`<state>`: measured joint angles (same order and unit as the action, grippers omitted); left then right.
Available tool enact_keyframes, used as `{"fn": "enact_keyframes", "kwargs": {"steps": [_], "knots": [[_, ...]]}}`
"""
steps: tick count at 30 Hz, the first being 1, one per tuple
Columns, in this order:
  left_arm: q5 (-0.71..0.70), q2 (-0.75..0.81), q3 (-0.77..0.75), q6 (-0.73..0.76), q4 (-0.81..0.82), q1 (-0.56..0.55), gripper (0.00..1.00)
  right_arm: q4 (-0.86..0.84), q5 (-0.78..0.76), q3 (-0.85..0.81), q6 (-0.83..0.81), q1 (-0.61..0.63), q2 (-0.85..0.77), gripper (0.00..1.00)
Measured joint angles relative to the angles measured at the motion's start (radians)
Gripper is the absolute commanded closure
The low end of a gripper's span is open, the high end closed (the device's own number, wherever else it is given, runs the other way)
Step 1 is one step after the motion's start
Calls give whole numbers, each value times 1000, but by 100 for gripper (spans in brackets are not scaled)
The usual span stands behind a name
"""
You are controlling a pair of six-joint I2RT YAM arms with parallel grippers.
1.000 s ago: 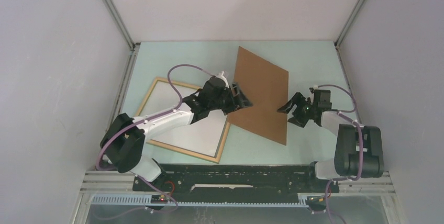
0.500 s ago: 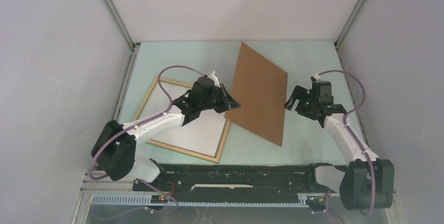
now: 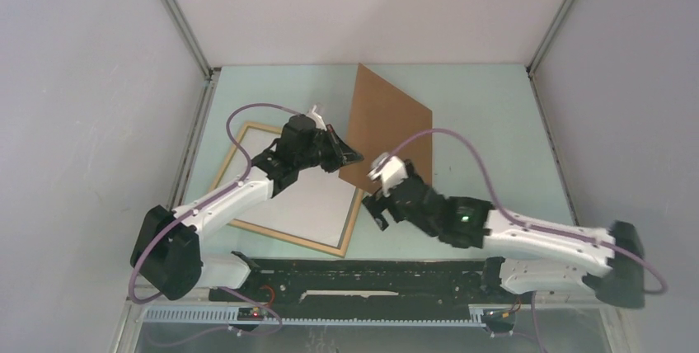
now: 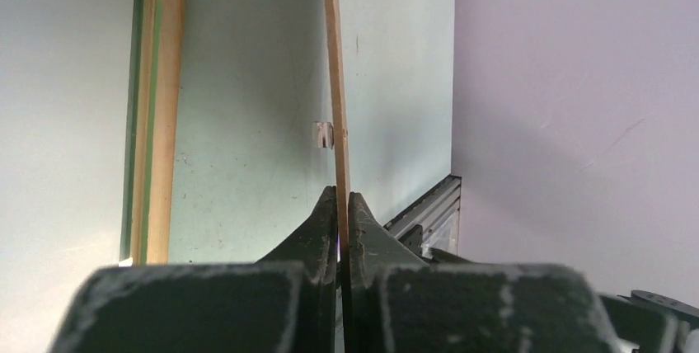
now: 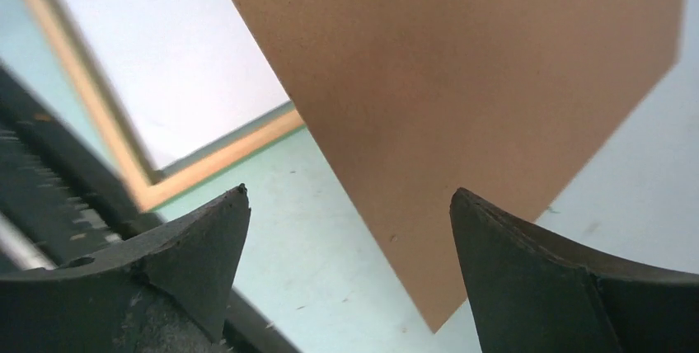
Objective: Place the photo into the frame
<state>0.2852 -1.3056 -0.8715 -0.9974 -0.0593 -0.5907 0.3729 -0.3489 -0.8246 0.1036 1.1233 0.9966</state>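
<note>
Moved since the earlier frame: left gripper (image 3: 344,156) has closed and carried the brown board (image 3: 387,126) leftward and back. The right arm has swung in from the board's right side to its near corner.

Frame (image 3: 297,241) lies flat on the table (image 3: 486,122), below and left of the left gripper. Its pale wood face is up, and green shows along the inner lip in the left wrist view. White panel (image 3: 313,204) fills its opening; what it is, cannot tell.

Left gripper jaws are pinched together on the board's left edge. The board is tilted up off the table and runs edge-on straight ahead from the fingertips.

Right gripper (image 3: 377,204) jaws are spread wide and grip nothing. The board's lower corner is just ahead of them, and the frame's near corner is ahead and to their left.
</note>
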Motion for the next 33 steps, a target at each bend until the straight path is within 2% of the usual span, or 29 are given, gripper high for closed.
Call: {"fn": "enact_keyframes", "kwargs": {"steps": [3,5,9,12,16,17,19,20,24,27,33], "knots": [[6,7,0,-9,-6,0,97,-38,-230,-30,-74,119,167,6],[10,13,0,-17,-7,0,98,-54,-367,-40,-112,158,260,11],[14,20,0,-24,-13,0,97,-106,-593,-47,-179,187,392,27],[12,26,0,-29,-17,0,96,-153,-700,-48,-231,188,435,44],[7,40,0,-66,-14,7,91,-219,-759,-50,-294,201,469,75],[6,45,0,-71,-13,8,82,-235,-767,-51,-302,206,481,82],[-2,57,0,-64,-15,10,55,-252,-780,-52,-320,209,491,94],[-4,63,-2,-49,-17,10,49,-255,-789,-52,-327,208,491,100],[-42,110,-50,59,-133,11,24,-247,-804,-53,-345,174,452,100],[-95,153,-143,162,-224,24,11,-234,-765,-53,-350,124,361,100],[-315,349,-303,381,-440,74,2,-203,-557,-56,-283,-98,71,100]]}}
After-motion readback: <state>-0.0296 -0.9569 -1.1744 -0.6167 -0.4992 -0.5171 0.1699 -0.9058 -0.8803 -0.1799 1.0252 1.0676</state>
